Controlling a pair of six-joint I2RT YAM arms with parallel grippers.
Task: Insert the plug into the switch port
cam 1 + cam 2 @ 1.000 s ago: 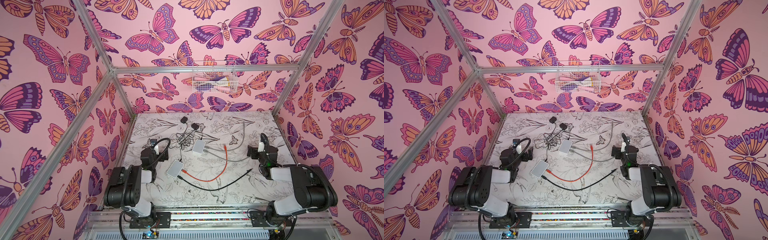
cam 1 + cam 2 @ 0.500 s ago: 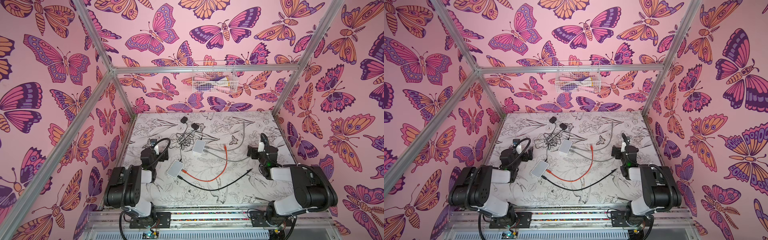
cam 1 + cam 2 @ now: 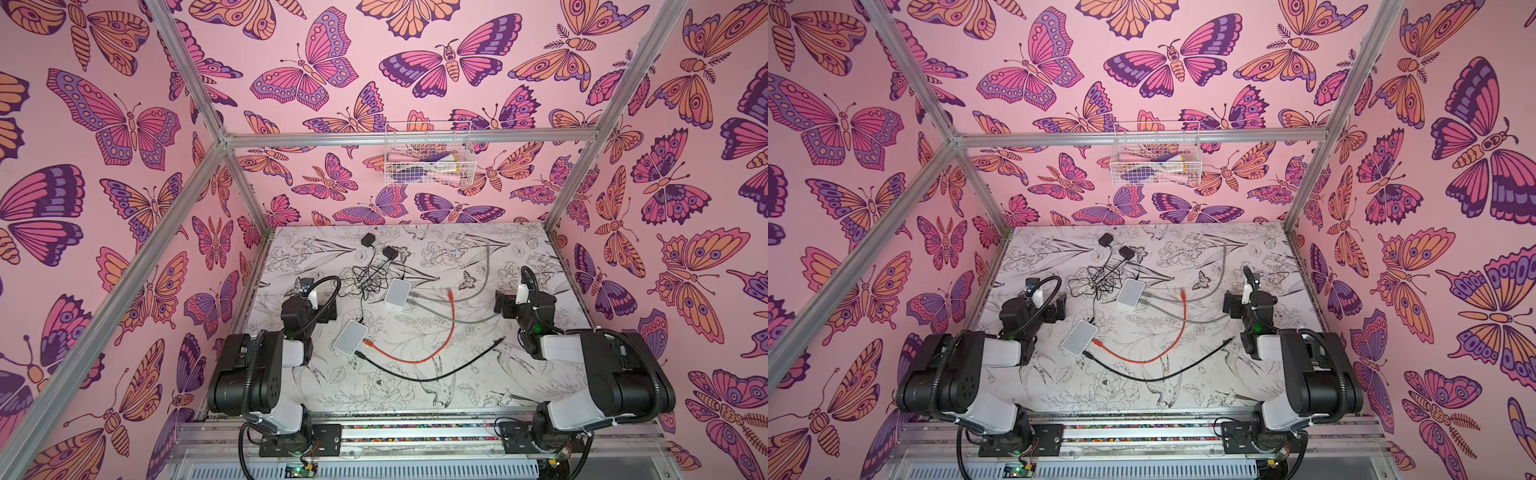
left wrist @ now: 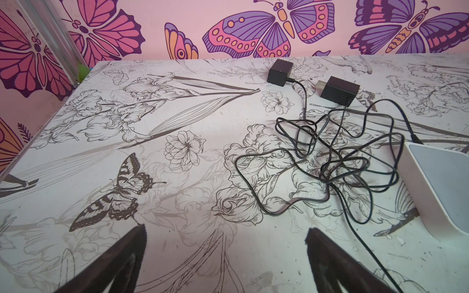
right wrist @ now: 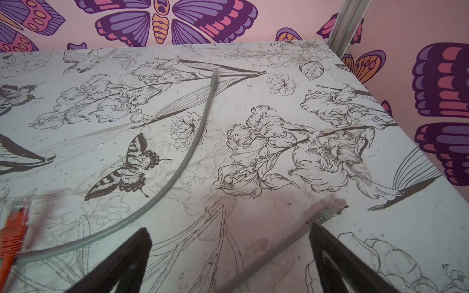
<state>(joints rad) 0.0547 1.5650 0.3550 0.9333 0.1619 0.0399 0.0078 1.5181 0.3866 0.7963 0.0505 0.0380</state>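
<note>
Plug position? —Observer
Grey plug (image 5: 333, 205) loose on the table (image 5: 228, 101), just beside my right gripper (image 5: 228, 229); switch (image 3: 350, 337) well apart. —Arm
Risks? —Observer
Several loose ends: I might grab the wrong one. Tangled black cord (image 4: 328, 166) could drag the switch. —Arm
Jaws? —Observer
Both spread wide, left gripper (image 4: 225, 228) too; holding nothing. —Arm

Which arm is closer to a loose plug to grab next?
Right, probably. The right gripper is open, with a grey plug just beside its finger. The left gripper faces only black cords and a switch.
</note>
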